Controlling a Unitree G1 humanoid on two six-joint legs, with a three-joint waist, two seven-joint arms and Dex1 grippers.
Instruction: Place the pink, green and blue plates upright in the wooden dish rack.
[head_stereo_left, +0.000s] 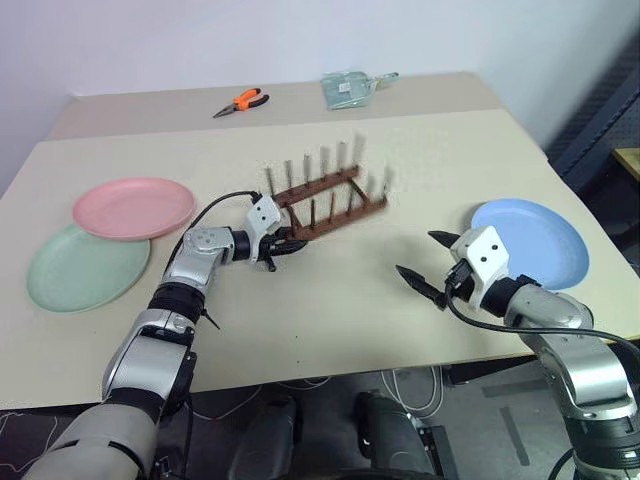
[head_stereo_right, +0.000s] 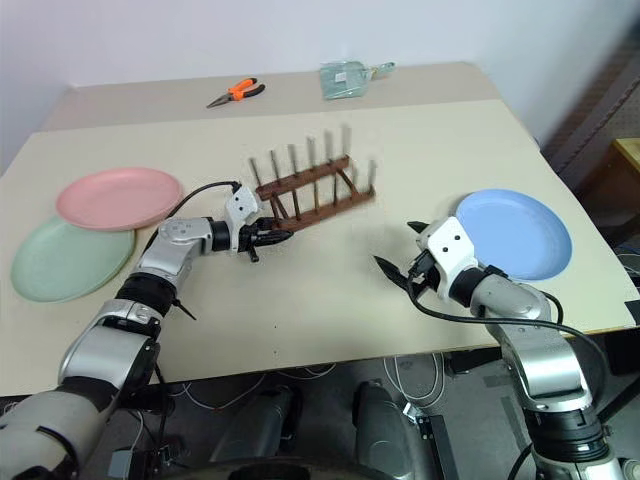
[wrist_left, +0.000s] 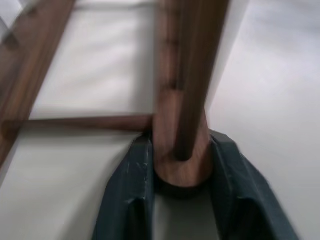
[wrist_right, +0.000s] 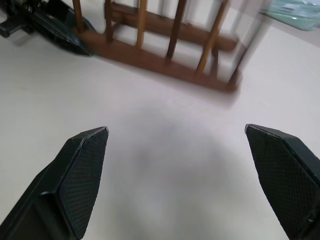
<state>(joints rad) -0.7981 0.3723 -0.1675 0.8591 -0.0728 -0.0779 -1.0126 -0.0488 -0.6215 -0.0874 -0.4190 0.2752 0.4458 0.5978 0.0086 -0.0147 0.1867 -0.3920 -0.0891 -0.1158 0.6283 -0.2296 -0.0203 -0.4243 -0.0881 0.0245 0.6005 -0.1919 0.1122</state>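
Note:
The wooden dish rack (head_stereo_left: 325, 205) stands near the middle of the table, its pegs blurred. My left gripper (head_stereo_left: 288, 243) is shut on the near left end of the wooden dish rack's (wrist_left: 182, 100) front rail, a finger (wrist_left: 132, 185) on each side of it. The pink plate (head_stereo_left: 133, 207) lies flat at the far left, overlapping the green plate (head_stereo_left: 80, 268) in front of it. The blue plate (head_stereo_left: 535, 240) lies flat at the right. My right gripper (head_stereo_left: 415, 253) hovers open just left of the blue plate, pointing toward the rack (wrist_right: 165, 55), with nothing between its fingers.
Orange-handled pliers (head_stereo_left: 242, 101) and a pale green dustpan (head_stereo_left: 352, 88) lie on the far part of the table. The table's front edge (head_stereo_left: 330, 375) runs just below my arms. Bare tabletop lies between the rack and the blue plate.

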